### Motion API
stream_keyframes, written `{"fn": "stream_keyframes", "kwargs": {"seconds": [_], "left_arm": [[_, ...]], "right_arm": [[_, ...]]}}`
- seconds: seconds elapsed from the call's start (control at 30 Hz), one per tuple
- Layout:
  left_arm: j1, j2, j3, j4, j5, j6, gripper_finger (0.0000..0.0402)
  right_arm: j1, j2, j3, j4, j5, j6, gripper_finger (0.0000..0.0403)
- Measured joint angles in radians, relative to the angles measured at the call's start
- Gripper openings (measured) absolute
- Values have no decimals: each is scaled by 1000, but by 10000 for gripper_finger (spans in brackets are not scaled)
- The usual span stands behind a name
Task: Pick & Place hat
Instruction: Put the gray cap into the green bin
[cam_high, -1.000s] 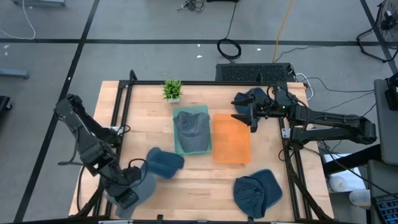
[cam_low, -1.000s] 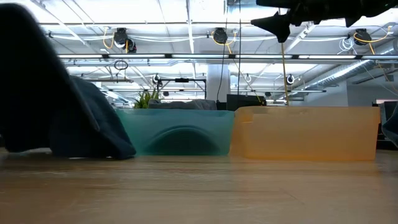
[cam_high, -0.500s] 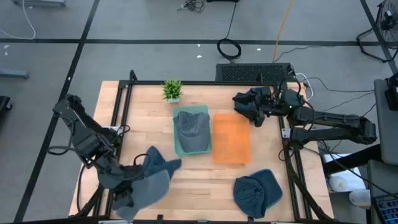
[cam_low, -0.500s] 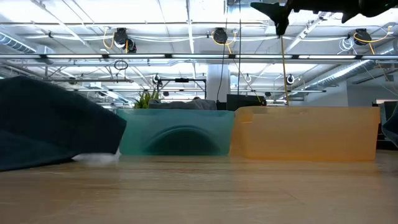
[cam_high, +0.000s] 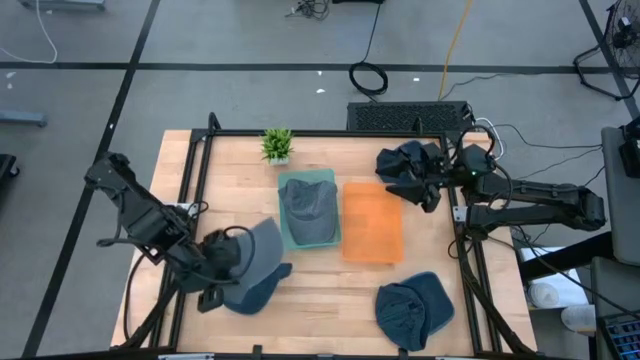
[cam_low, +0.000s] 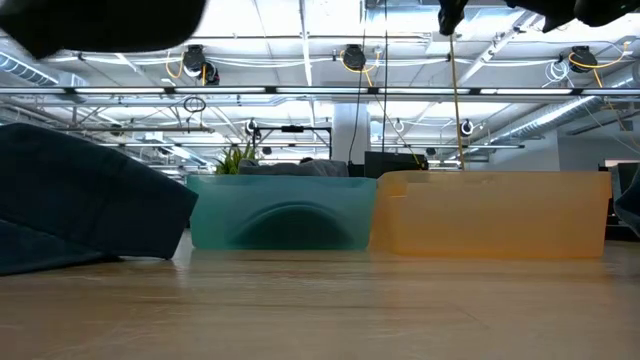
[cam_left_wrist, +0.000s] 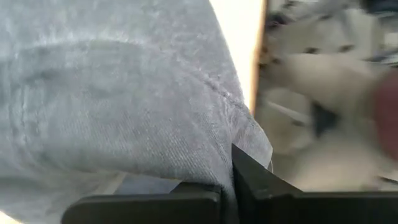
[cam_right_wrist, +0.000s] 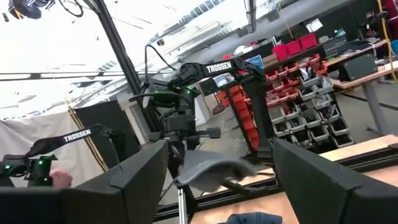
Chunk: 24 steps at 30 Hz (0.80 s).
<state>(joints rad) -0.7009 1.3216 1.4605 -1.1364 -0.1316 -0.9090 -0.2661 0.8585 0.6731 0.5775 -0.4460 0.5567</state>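
Fingers (cam_left_wrist: 205, 194) of left gripper (cam_high: 222, 266) pinch soft grey-blue hat (cam_high: 255, 268).

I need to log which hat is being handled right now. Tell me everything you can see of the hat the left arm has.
The hat is a grey-blue cap of soft, corduroy-like fabric with a stitched seam, crumpled and held up over the table's front left, just left of the green bin. The left end effector is shut on its edge; the left wrist view shows cloth pinched between the dark fingers. In the low view the hat resting on the table is another, dark blue one.
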Motion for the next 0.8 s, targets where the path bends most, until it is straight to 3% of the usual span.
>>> {"fn": "stream_keyframes", "kwargs": {"seconds": [0.23,0.53,0.8], "left_arm": [[71,0,0,-43,-218,250,3],[160,0,0,-39,-463,517,3],[234,0,0,-16,-613,743,3]], "right_arm": [[0,0,0,-9,-3,159,279],[0,0,0,-45,8,166,294],[0,0,0,-93,231,151,338]]}}
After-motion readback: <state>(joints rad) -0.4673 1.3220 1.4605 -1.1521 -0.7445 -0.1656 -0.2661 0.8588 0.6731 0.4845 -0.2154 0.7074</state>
